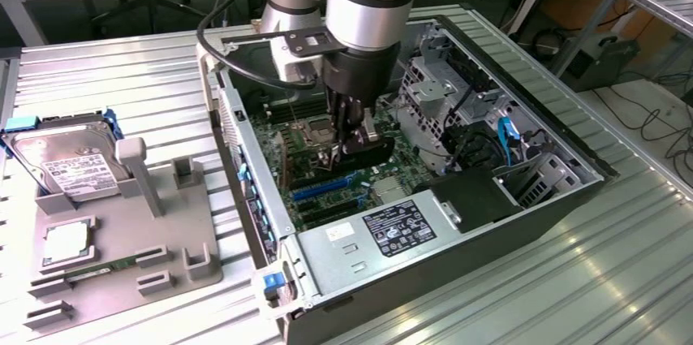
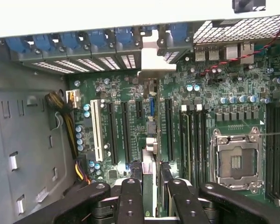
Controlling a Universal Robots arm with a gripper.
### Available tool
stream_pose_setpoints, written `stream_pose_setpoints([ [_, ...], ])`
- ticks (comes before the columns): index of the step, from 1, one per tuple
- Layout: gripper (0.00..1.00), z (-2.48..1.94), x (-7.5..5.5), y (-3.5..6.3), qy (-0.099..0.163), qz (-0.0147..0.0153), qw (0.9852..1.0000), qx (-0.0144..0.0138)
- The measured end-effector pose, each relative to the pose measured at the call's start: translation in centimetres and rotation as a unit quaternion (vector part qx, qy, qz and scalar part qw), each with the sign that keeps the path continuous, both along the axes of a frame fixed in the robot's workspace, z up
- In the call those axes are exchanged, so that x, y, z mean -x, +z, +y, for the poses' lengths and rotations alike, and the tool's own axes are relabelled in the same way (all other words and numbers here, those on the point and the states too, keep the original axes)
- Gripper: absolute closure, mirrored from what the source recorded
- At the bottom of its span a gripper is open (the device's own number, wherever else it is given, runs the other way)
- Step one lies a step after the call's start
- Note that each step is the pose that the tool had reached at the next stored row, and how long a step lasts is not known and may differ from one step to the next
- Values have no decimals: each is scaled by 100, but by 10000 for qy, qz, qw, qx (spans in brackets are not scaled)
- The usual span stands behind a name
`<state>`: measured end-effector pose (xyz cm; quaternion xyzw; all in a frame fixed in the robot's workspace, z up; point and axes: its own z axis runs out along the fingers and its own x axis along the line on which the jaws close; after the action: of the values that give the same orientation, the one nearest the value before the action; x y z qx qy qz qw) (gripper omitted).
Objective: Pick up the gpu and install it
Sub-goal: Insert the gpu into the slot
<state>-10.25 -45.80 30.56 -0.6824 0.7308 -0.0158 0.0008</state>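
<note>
The gpu (image 1: 366, 153) is a thin dark card standing on edge inside the open computer case (image 1: 563, 191), just above the green motherboard (image 1: 314, 187). My gripper (image 1: 352, 127) reaches down from the arm and is shut on the card's upper edge. In the wrist view the gpu (image 2: 150, 140) shows edge-on between the black fingers (image 2: 130, 196). It runs along the black expansion slots (image 2: 126, 130), and its silvery bracket (image 2: 151, 58) sits at the case's rear slot openings. My gripper (image 2: 153, 181) grips the card on both sides. Whether the card sits in a slot I cannot tell.
A grey fixture plate (image 1: 119, 235) at the exterior view's left holds a silver hard drive (image 1: 67, 162), a processor chip (image 1: 67, 241) and a green memory stick (image 1: 103, 268). Inside the case are the power supply (image 1: 379, 231), a drive cage (image 1: 433, 93) and the processor socket (image 2: 235, 161).
</note>
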Motion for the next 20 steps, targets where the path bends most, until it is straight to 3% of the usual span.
stream_pose_setpoints([
  [11,74,10,138,-111,-14,0,10000,0],
  [20,74,10,171,-189,-13,0,10000,0],
])
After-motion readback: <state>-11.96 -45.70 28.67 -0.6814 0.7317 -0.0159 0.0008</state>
